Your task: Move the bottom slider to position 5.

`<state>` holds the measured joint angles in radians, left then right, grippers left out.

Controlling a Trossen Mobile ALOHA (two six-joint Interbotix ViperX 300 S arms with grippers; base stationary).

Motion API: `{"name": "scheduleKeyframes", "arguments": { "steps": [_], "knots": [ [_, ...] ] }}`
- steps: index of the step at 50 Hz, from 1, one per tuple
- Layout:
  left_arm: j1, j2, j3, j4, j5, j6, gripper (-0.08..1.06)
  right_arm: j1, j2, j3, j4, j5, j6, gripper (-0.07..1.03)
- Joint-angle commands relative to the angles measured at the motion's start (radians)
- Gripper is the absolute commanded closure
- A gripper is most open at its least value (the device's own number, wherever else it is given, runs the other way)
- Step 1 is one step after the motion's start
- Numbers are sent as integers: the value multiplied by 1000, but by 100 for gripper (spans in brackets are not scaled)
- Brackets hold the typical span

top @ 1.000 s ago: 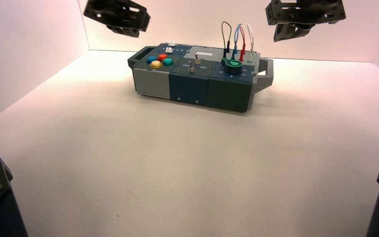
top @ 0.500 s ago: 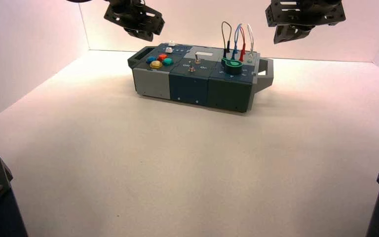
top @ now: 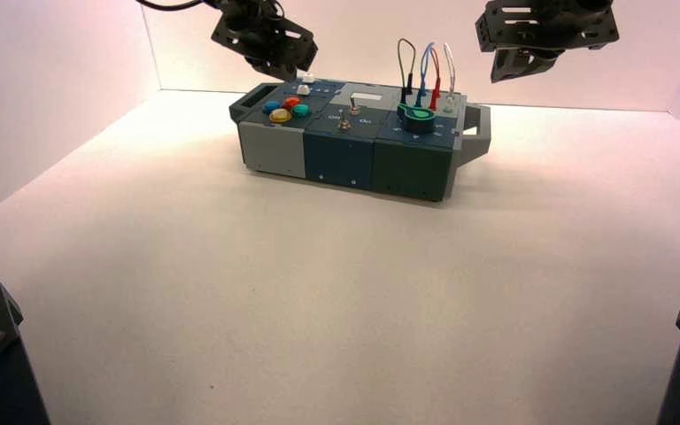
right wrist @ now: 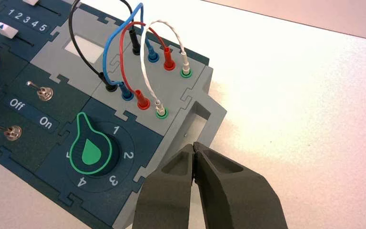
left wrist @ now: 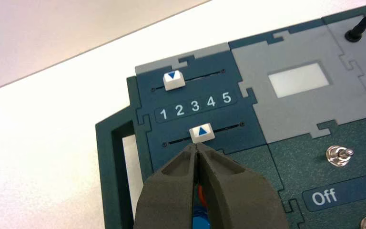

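— Two white slider knobs sit on the box [top: 354,142] near its left end, so where's yours? And what state are your grippers in?

— Your bottom slider [left wrist: 202,133] is the one nearer the coloured buttons [top: 286,109], its arrow under the 3 of the printed scale. The other slider [left wrist: 174,80] sits by the 2. Your left gripper [left wrist: 198,149] has its fingers pressed together, tip just short of the knob. Your right gripper [right wrist: 194,151], likewise clenched, hangs over the box's right end by the handle.

— What could go wrong?

— Your closed tip could ride over that small knob, overshoot, or nudge the wrong one. Push too hard and the box may slide, I'd judge.

— And the surroundings?

— You have a plain pale table [top: 319,292], with pale walls along its far and side edges.
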<state>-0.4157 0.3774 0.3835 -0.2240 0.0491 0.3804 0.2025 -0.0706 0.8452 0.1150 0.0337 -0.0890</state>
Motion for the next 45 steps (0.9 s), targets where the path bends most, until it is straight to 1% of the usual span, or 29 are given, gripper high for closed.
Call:
{"name": "scheduleKeyframes", "arguments": {
  "steps": [1,9,20,36,45],
  "knots": [
    [-2,-8,-31,3,-3,6,101,2,-12,-26,2,-2,2,98],
    [2,12,-44,3,-3,23,101,2,-11,-28,2,2,2,98],
    [18,25,-55,5,-3,25,101,2,-11,-28,2,3,2,98],
    [20,46,-77,5,-2,37,101,2,-11,-28,2,3,2,98],
    [20,58,-92,3,-2,37,101,2,-6,-29,2,6,2,98]
  ]
}}
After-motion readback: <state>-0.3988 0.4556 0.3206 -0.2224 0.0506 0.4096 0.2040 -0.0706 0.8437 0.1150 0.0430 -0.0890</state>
